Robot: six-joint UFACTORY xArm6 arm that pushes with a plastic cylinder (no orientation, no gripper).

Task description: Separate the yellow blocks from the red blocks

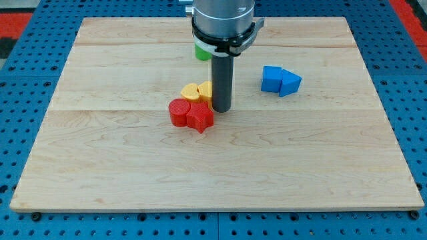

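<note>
Though my tip (221, 109) touches the yellow blocks (197, 91), the rod half hides a green block (201, 51).

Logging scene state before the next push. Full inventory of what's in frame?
red blocks: 2, red, a round one and a star-like one, touching, just below board centre
yellow blocks: 2, yellow, one heart-like, the other partly hidden by the rod, directly above the reds and touching them
blue blocks: 2, blue, a cube-like one and a wedge-like one, touching, right of centre
green block: 1, green, mostly hidden behind the arm, near the view's top; shape unclear
board: 1, light wood, on blue perforated base
my tip: 1, dark rod end, just right of the yellow and red cluster
</note>
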